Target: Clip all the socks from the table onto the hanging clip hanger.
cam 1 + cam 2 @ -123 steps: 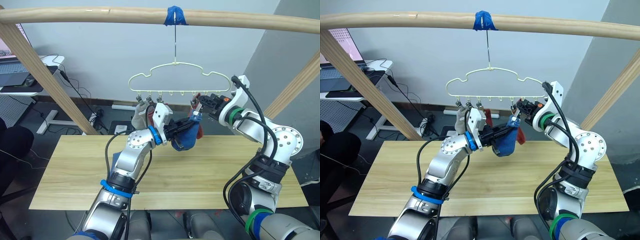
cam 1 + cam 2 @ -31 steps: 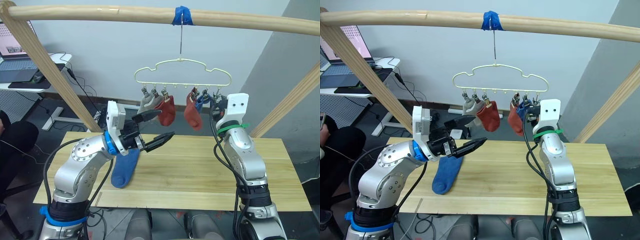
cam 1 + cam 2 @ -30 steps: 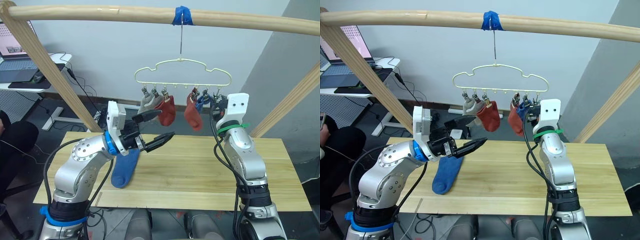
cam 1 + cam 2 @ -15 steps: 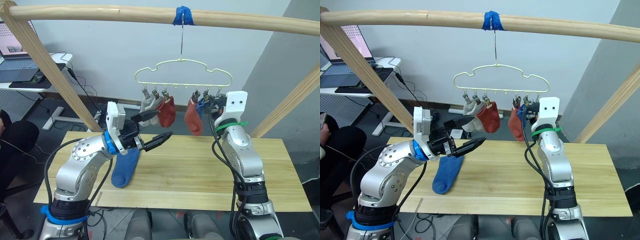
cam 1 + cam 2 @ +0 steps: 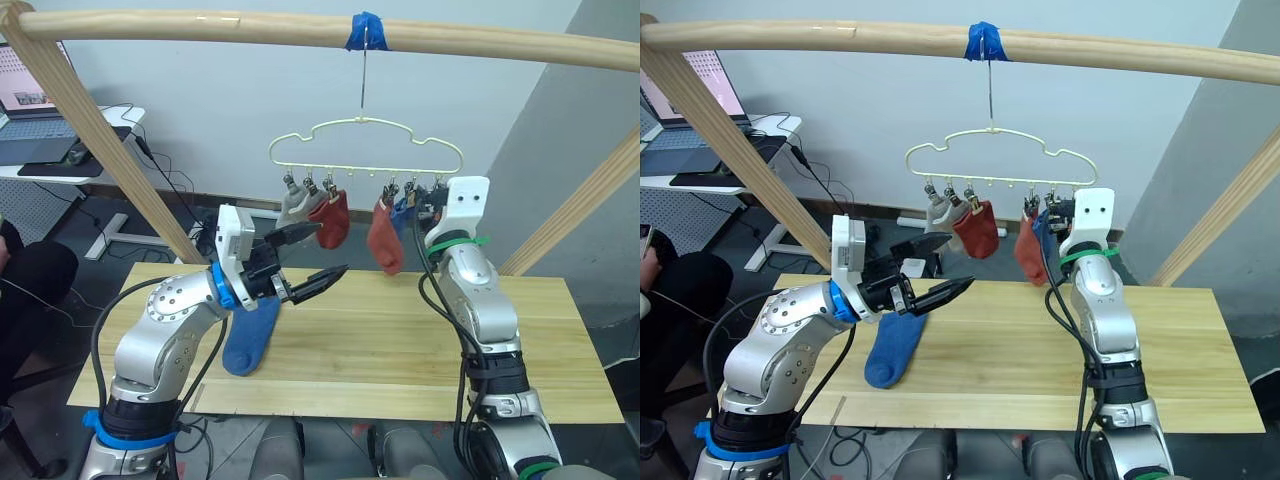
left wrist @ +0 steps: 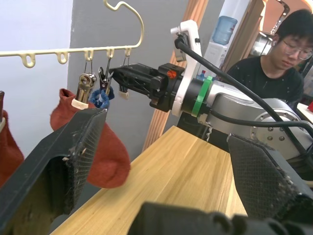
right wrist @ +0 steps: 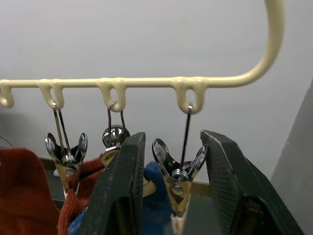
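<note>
- Eye views: the clip hanger (image 5: 365, 147) carries grey, red and blue socks; one blue sock (image 5: 249, 335) lies on the tabletop (image 5: 400, 340) below it. The left gripper (image 5: 312, 254) gapes empty above that sock.
- Left wrist view: the right gripper (image 6: 117, 77) reaches the hanger's end clips.
- Right wrist view: its spread fingers (image 7: 122, 196) flank the outermost clip (image 7: 178, 174).

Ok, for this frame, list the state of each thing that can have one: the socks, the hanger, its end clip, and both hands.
clip hanger: hanging by its hook from the wooden beam.
grey sock: clipped on.
two rust red socks: clipped on.
hung blue sock: clipped on.
blue sock on the table: lying flat, unclipped.
end clip: empty, between the right hand's fingers.
left hand: open, empty.
right hand: open around the end clip.
</note>
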Tool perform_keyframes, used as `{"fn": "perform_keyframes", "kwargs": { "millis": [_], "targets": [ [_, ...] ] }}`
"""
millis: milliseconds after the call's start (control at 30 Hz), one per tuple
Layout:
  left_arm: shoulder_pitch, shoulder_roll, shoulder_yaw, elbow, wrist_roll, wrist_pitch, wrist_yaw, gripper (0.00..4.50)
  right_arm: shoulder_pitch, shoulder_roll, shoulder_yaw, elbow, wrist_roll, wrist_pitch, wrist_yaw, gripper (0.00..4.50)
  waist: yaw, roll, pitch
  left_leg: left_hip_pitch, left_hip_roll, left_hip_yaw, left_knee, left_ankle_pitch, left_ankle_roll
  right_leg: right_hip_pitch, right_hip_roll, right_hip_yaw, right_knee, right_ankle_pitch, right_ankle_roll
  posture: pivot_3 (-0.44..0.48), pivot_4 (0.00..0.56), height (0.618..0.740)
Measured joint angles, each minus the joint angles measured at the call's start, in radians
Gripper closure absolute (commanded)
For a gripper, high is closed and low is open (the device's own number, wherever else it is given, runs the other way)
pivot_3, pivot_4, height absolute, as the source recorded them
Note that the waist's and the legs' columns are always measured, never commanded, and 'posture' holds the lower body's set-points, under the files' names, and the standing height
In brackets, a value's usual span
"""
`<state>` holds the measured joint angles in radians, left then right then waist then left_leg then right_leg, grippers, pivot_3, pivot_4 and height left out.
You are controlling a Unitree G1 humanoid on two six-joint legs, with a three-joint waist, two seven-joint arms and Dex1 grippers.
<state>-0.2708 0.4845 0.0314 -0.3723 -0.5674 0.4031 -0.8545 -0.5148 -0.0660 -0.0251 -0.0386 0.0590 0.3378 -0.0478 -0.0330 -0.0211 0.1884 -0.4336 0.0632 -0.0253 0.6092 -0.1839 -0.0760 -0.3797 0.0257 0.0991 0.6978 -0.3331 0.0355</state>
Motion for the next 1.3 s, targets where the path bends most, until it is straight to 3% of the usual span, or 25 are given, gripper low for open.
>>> {"fn": "perform_keyframes", "kwargs": {
  "millis": [400,667,967,1033,1167,1300],
  "targets": [
    [-0.006,0.0,-0.005,0.0,0.005,0.0,0.013,0.0,-0.009,0.019,-0.003,0.016,0.002,-0.003,0.0,2.64,0.001,0.0,0.0,0.0,0.0,0.0,0.0,0.0,0.0,0.0,0.0,0.0,0.0,0.0,0.0,0.058,0.164,0.74],
    [-0.006,-0.005,-0.009,0.0,0.015,-0.002,0.016,0.0,-0.016,0.018,-0.019,0.021,0.002,-0.012,0.004,4.47,0.001,0.0,0.0,0.0,0.0,0.0,0.0,0.0,0.0,0.0,0.0,0.0,0.0,0.0,0.0,0.054,0.168,0.74],
    [0.032,-0.008,-0.025,0.001,0.042,0.0,0.043,0.0,-0.016,-0.041,-0.04,-0.018,0.048,0.059,0.078,4.47,0.001,0.0,0.0,0.0,0.0,0.0,0.0,0.0,0.0,0.0,0.0,0.0,0.0,0.0,0.0,0.039,0.172,0.74],
    [0.062,-0.003,-0.021,0.041,0.068,0.002,0.077,0.0,-0.018,-0.098,-0.035,-0.042,0.086,0.128,0.152,4.47,0.001,0.0,0.0,0.0,0.0,0.0,0.0,0.0,0.0,0.0,0.0,0.0,0.0,0.0,0.0,0.025,0.17,0.74],
    [0.16,0.061,-0.005,0.322,0.225,-0.02,0.177,0.0,-0.029,-0.271,-0.027,-0.137,0.174,0.325,0.328,4.47,-0.002,0.001,0.0,0.001,0.001,0.0,0.0,0.0,0.0,0.0,0.001,0.0,0.0,0.0,0.0,0.016,0.168,0.74],
    [0.165,0.064,-0.027,0.523,0.347,-0.113,0.216,0.0,-0.049,-0.301,-0.03,-0.156,0.204,0.403,0.362,4.47,0.004,0.0,0.0,0.0,0.0,0.0,0.0,0.0,0.0,0.0,0.0,-0.001,0.0,0.0,0.0,0.007,0.163,0.74]
  ]
}}
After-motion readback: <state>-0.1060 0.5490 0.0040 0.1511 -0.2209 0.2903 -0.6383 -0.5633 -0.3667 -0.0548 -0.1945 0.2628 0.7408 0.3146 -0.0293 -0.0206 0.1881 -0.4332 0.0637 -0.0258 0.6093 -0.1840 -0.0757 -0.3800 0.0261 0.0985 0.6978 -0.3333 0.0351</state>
